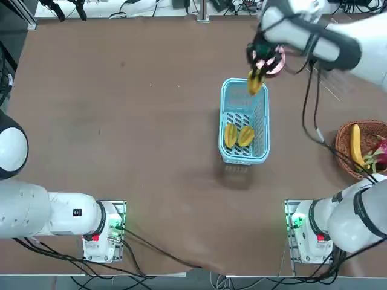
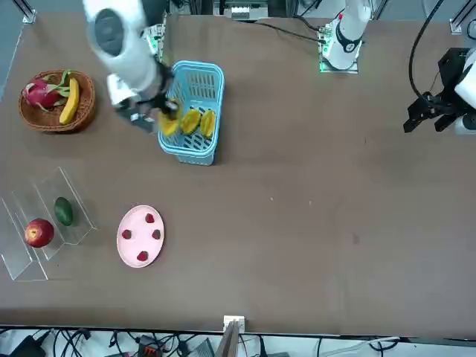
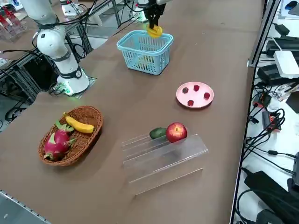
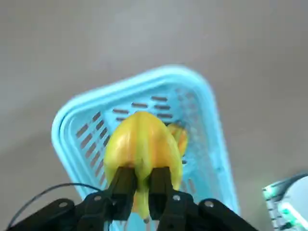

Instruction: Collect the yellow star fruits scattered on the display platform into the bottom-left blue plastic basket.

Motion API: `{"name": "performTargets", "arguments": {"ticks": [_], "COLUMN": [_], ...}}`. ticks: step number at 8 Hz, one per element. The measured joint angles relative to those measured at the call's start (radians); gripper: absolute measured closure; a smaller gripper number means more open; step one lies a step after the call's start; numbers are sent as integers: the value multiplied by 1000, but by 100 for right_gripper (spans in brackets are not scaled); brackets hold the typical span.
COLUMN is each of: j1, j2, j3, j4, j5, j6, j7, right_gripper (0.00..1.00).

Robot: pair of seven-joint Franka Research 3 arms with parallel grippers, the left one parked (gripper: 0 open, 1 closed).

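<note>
right gripper (image 4: 142, 185) clamping star fruit (image 4: 142, 144), above blue basket (image 4: 77, 122)

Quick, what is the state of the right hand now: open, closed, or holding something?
Right hand: closed on a yellow star fruit, held above the blue plastic basket.

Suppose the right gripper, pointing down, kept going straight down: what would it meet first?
Probably the inside of the light blue slotted plastic basket: the right gripper, shut on a ridged yellow star fruit, hangs above it. Depth is unclear.
</note>
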Motion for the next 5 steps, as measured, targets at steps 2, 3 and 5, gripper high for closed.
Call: {"name": "performTargets", "arguments": {"ticks": [2,3,5], "j1": [42,42,39], "j2": [-2,-8,-42], "j3": [-2,-12,-29], "j4": [-50,-56,-55], "j5": [-1,-5,-33], "j6": [20,1,-67], "j7": [21,21,7], "right_gripper": [66,49,14]}}
